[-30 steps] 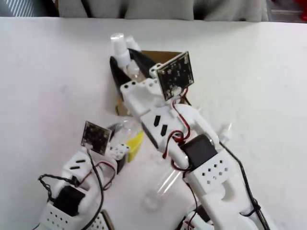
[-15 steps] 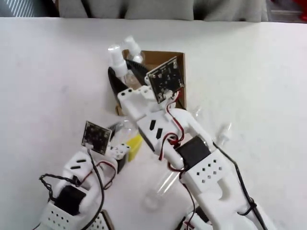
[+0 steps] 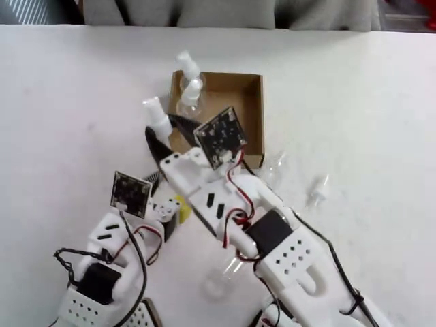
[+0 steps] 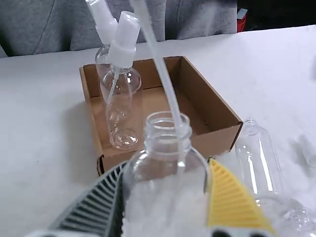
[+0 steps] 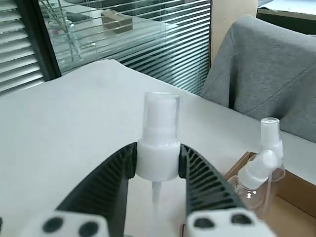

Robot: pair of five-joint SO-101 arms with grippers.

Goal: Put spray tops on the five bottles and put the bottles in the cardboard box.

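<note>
Left wrist view is the one to go by here, op. Your left gripper is clamped round the belly of an open bottle, neck pointing up. The dip tube of the spray top comes down from above and its lower end sits inside that neck. Catch is, the tube enters on a slant instead of running along the bottle's long axis.
-- benchrat

Yep, same read. In the right wrist view your right gripper is pinched tight on the collar of the spray top, nozzle end up, tube hanging down between the fingers. So the right arm owns the part that has to travel, and the left one's job is just to keep the neck upright. From above, the head looks to sit just outside the wall of the cardboard box, farther out over the table than the held bottle. That fits the lean. My guess is you want the head brought back over the neck so tube and bottle line up, then straight down until the collar meets the rim. Push down while it's crooked and I'd expect the tube to bow or the collar to land cocked.

Two capped bottles stand in the box, and a bare bottle lies just beside it.
-- servo_sam
</note>
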